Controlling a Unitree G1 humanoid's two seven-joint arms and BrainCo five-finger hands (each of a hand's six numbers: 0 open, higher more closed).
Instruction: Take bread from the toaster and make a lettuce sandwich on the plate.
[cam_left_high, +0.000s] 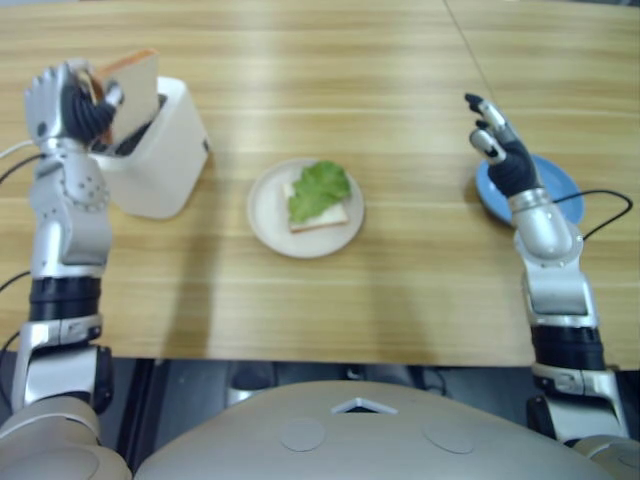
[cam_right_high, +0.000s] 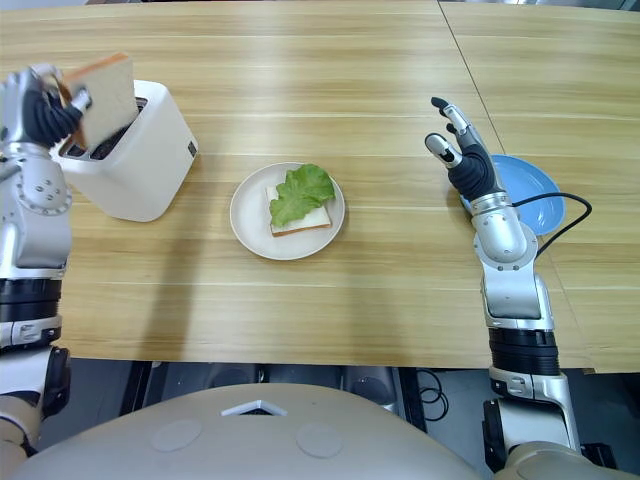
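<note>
Both arms are the same build: chunky silver-grey metal left arm (cam_left_high: 70, 235) and matching silver-grey right arm (cam_left_high: 548, 240), each with black ribbed bands lower down near the elbow. The silver-backed, black-fingered left hand (cam_left_high: 58, 105) looks glossy. The mostly black right hand (cam_left_high: 503, 160) has pale grey patches on its fingers (cam_left_high: 488, 146). A thin black cable (cam_left_high: 608, 212) loops off the right wrist.

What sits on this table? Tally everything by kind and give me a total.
Square tan bread slices: 2, the held slice in the left hand and the plated slice
Green lettuce leaf: 1
White box-shaped toaster: 1
Round plates: 2, a white plate and a blue plate
Total: 6
</note>
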